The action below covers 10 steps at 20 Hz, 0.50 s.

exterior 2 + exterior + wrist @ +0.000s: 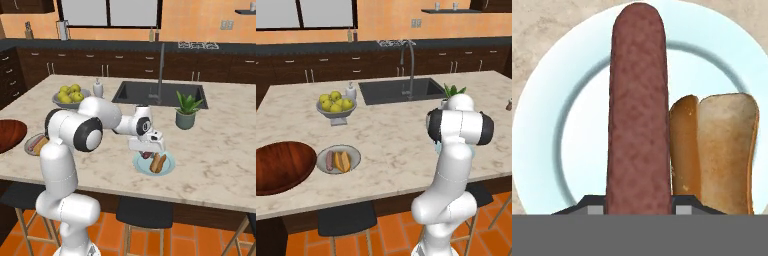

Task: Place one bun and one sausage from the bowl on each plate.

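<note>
Closest to my hand camera, the gripper (639,206) is clenched on a pinkish-brown sausage (638,110), just above the pale blue plate (542,150). On that plate, right beside the sausage, I see a tan-brown bun (722,150). Well away from the blue plate lies the grey plate (354,156), carrying the other sausage (330,160) and an orange-yellow bun (343,161). Just beyond the grey plate sits the wooden bowl (281,166).

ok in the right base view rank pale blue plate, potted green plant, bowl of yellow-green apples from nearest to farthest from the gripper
1. Pale blue plate, directly under the gripper.
2. Potted green plant, beyond it to the right.
3. Grey footed bowl of yellow-green apples, far left across the counter.
</note>
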### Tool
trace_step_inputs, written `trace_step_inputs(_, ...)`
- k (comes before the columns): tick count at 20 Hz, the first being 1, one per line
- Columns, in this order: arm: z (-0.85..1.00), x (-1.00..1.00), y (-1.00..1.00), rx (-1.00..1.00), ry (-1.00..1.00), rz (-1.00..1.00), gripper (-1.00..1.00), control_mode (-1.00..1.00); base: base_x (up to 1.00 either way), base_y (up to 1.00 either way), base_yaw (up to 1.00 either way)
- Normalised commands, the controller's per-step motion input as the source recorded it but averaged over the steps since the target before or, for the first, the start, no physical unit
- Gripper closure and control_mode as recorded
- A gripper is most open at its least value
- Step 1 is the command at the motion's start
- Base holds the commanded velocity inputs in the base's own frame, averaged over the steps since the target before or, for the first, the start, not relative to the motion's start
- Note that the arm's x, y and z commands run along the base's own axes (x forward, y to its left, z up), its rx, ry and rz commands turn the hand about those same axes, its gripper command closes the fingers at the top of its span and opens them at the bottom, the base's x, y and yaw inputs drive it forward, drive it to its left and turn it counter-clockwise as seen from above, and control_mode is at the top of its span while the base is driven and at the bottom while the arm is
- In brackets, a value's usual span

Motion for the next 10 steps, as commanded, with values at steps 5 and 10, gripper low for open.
trace_step_inputs(5,-0.28,-0.38,0.02,-0.01,0.0,-0.01,1.0,-1.0,0.0,0.0,0.0)
trace_step_inputs(10,0.0,0.06,0.0,0.0,0.0,0.0,1.0,-1.0,0.0,0.0,0.0)
